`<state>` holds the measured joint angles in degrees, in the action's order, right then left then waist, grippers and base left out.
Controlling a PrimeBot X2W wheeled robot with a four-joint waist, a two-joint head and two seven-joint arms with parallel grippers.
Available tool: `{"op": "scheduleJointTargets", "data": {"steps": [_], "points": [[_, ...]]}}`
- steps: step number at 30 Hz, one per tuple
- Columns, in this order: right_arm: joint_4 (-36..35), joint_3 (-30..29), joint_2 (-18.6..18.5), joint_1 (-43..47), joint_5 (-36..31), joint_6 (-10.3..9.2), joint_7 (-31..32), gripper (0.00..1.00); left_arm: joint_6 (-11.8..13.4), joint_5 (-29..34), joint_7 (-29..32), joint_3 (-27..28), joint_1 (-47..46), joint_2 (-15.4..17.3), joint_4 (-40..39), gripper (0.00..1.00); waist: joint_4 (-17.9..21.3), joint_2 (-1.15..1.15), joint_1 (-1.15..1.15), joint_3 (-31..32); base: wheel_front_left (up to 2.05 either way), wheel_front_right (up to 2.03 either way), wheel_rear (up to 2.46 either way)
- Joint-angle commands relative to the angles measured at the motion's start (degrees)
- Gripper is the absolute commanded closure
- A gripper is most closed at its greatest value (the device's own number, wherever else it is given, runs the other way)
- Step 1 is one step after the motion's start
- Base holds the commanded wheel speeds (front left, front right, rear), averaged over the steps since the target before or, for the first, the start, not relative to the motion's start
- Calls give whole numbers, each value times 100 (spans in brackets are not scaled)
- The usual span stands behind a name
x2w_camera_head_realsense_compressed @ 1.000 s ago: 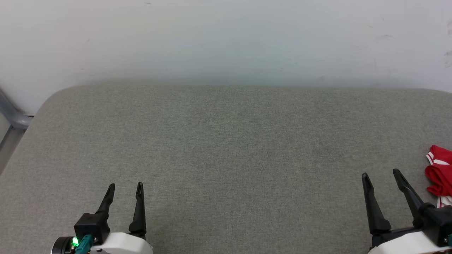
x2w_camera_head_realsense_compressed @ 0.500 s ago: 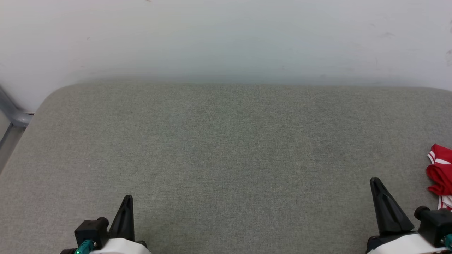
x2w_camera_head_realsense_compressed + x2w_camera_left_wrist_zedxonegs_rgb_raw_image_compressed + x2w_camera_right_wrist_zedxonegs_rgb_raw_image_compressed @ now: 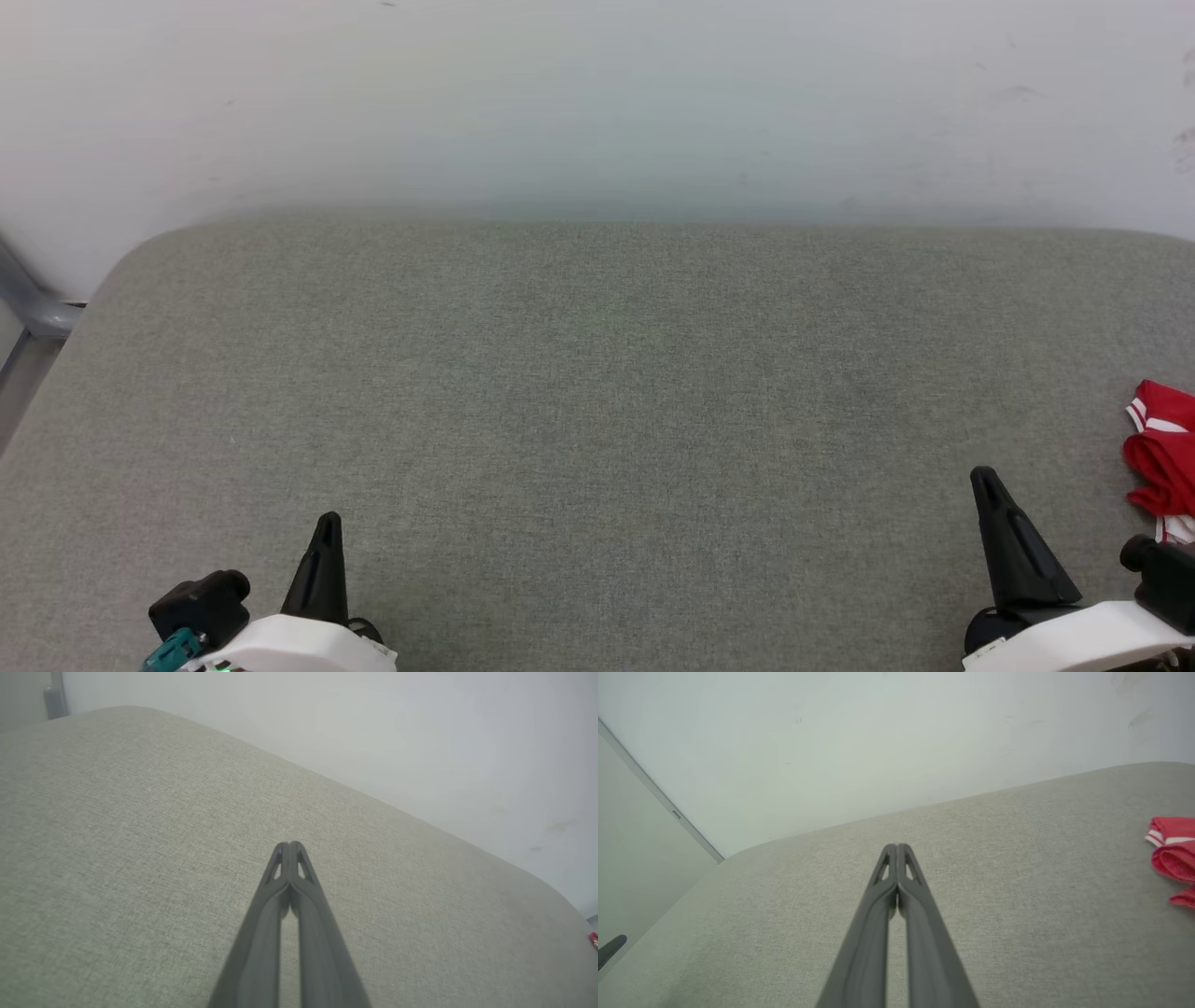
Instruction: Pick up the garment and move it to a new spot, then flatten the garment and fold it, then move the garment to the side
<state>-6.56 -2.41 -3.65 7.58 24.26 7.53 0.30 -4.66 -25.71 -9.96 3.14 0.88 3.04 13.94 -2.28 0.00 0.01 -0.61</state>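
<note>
The garment (image 3: 1162,457) lies bunched at the right edge of the tabletop (image 3: 597,392), near the right hand (image 3: 983,478) on its outer side, not touching. The right hand and left hand (image 3: 327,523) are both fully closed and empty.

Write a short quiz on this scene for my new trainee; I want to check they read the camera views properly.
1. Which is nearer the garment: A, the left claw, or B, the right claw?
2. True or false: both claws are shut and empty.
3. Fill in: in the head view the garment lies at the ___ edge of the grey padded surface.
Key: 1 B; 2 true; 3 right.
</note>
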Motion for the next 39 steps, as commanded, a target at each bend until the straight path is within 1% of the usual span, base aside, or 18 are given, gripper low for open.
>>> {"op": "scheduleJointTargets", "data": {"steps": [1, 22, 34, 39], "points": [[-11, 10, -62, -175, 250, -1, -2, 100, -49, -217, 38, 30, -169, 14, -101, 100, 2, 0, 0, 0, 0, 0, 0], [570, 20, -121, -528, 2238, -2, 70, 100, -118, -2063, 494, 114, -339, 6, -82, 100, 47, 0, 0, 9, 0, 0, 0], [851, 2, -135, -702, 3171, -2, 121, 100, -152, -2949, 721, 163, -422, 2, -67, 100, 73, 0, -1, 14, 0, 0, 0], [939, -5, -137, -746, 3456, -3, 143, 100, -161, -3221, 787, 178, -444, 1, -62, 100, 81, 0, -1, 15, 0, 0, 0]]}}
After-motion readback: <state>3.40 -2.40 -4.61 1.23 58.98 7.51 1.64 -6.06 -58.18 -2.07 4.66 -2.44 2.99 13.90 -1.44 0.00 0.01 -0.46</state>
